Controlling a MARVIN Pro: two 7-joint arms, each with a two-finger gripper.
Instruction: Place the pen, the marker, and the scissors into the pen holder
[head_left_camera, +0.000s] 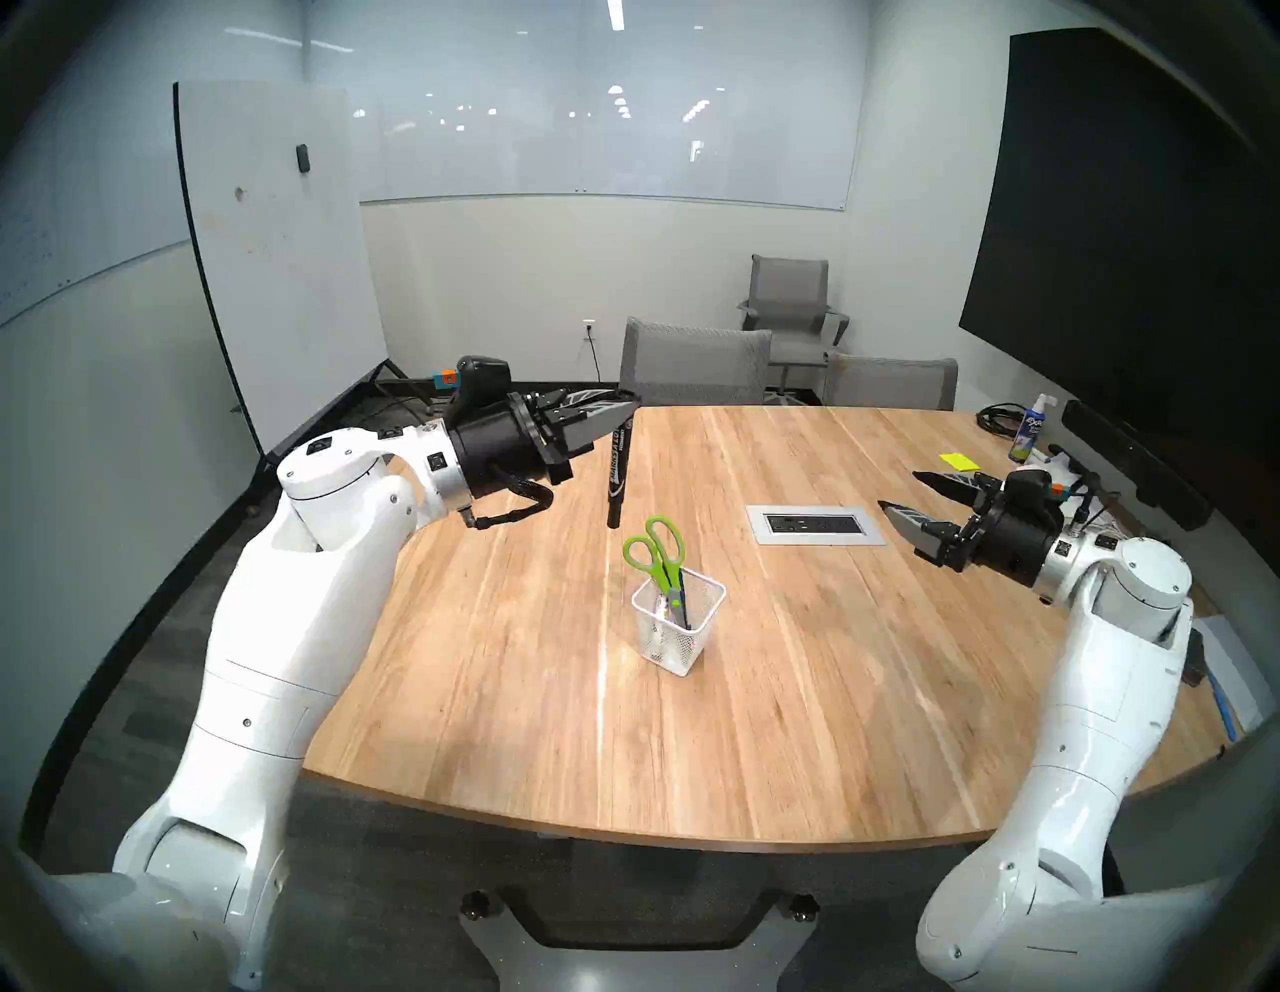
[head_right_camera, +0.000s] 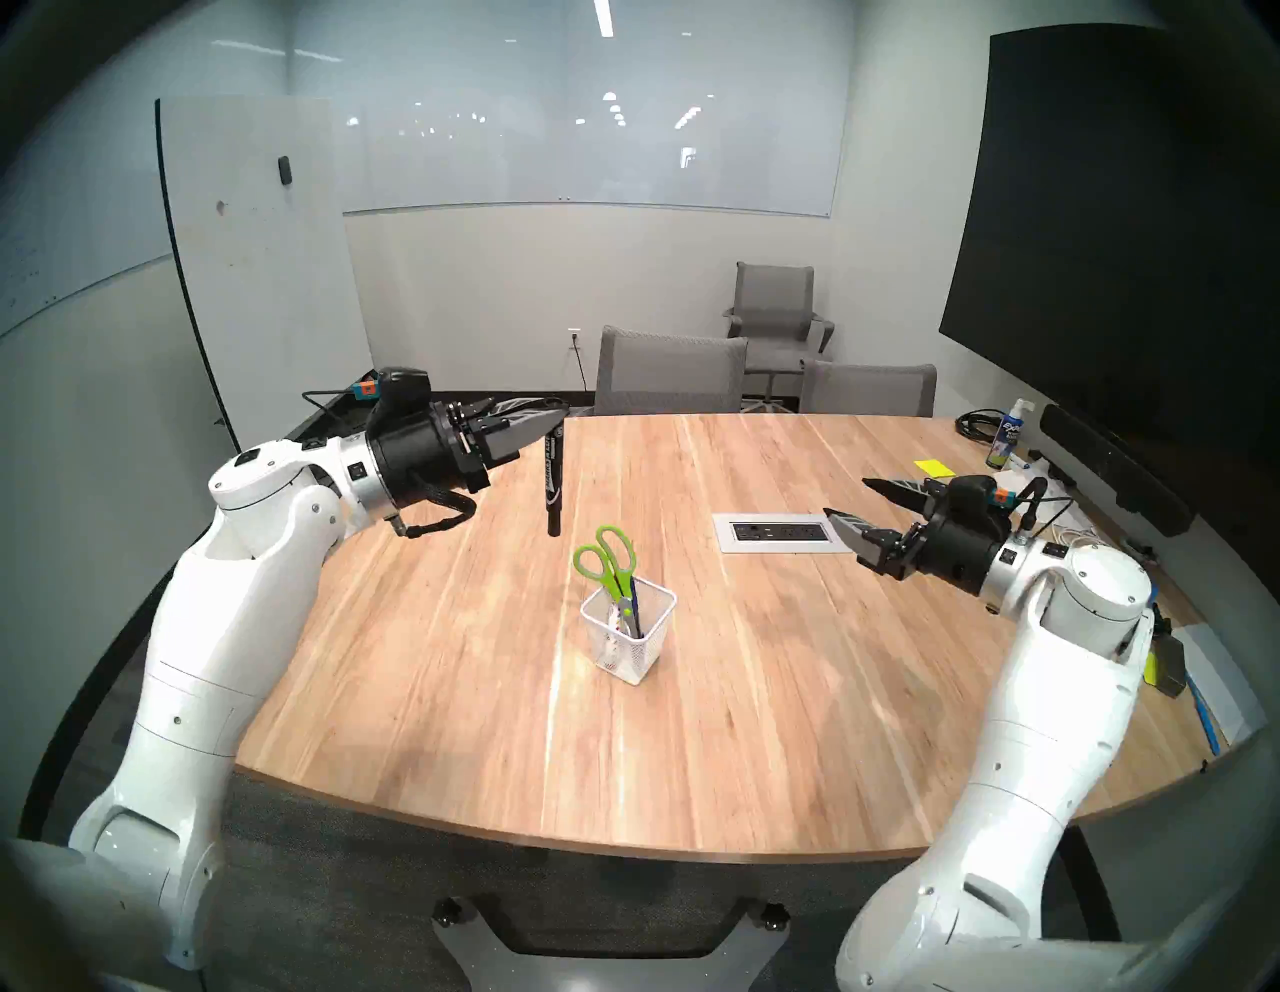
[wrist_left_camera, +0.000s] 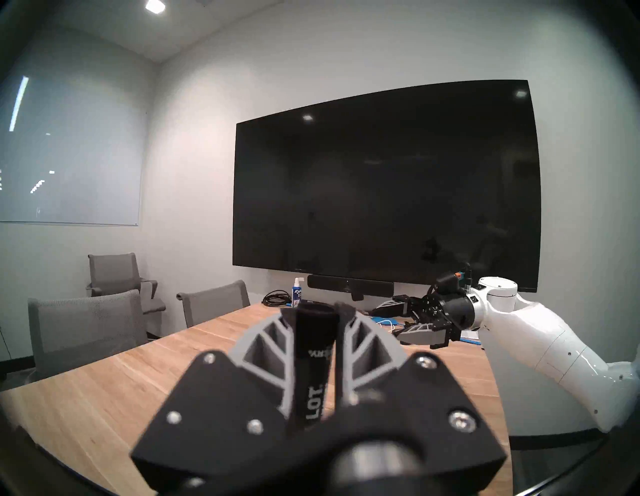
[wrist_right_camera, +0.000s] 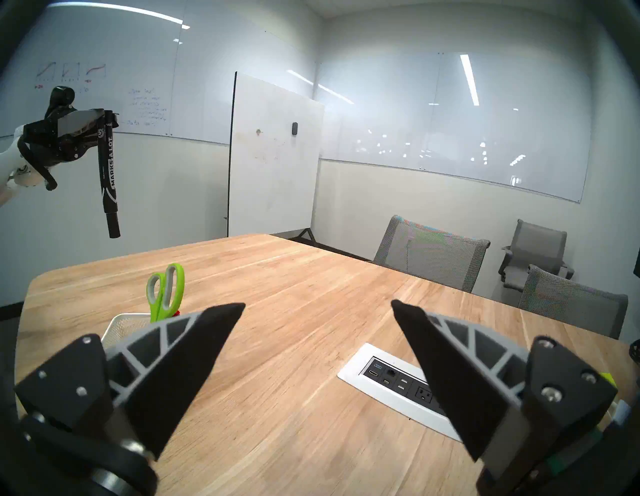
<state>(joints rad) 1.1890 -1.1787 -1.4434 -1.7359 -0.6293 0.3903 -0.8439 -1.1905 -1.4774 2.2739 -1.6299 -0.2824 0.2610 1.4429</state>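
**Left gripper clamps black marker above the table**

Left gripper (head_left_camera: 627, 409), left of centre in the head view, pinched on the top end of a black marker (head_left_camera: 616, 478) hanging upright, clear of the wooden table (head_left_camera: 796, 693). Right gripper (head_left_camera: 900, 495), at right, spread wide and empty. Below the marker, near frame centre: white mesh pen holder (head_left_camera: 686, 648), already carrying green-handled scissors (head_left_camera: 658, 551), handles up, and a blue pen (head_left_camera: 682, 596).

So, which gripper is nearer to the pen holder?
Neither clearly. The left gripper, gripping the black marker, is above and behind the pen holder; the open right gripper is off to its right.
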